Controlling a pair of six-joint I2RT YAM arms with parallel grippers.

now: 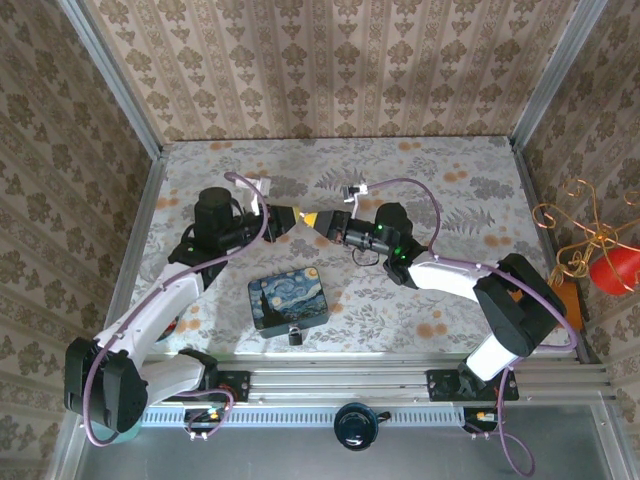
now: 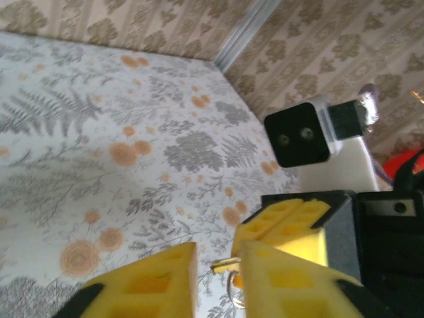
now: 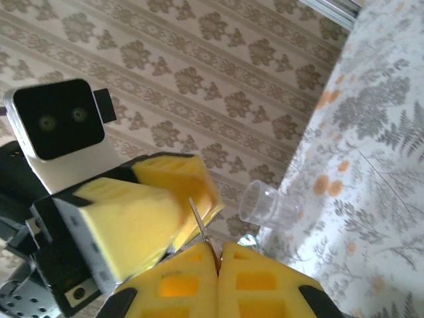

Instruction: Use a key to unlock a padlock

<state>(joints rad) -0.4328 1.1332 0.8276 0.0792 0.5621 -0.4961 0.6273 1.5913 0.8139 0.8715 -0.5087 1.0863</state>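
Key (image 3: 197,213) reads as a slim dark sliver standing up from the seam of your right gripper (image 3: 217,253), whose yellow fingers are pressed together on its lower end. In the left wrist view its tip shows as pale metal, with what may be a thin ring hanging under it, though the blur there keeps me from being sure. Your left gripper (image 2: 218,255) faces the right one nose to nose, its two fingers parted by a narrow gap, and the key's tip sits in that gap. From above, you see both grippers meeting over the table (image 1: 450,190) at 12 o'clock of the tin (image 1: 290,298). They are well apart from the padlock (image 1: 296,336), a tiny dark squarish body with a thin silvery shackle, which lies just beside the tin's near edge at 6 o'clock. Count one key, one padlock, one tin and two grippers. The tin is a blue rectangle painted with a swirly night sky. The table wears a pale cloth of grey ferns and orange blooms. Beige damask wallpaper (image 1: 330,70) covers the walls, with aluminium posts (image 1: 110,75) at the corners. Past the table's 3 o'clock edge stand a curly gold wire stand (image 1: 585,225) and a red rounded object (image 1: 612,270).
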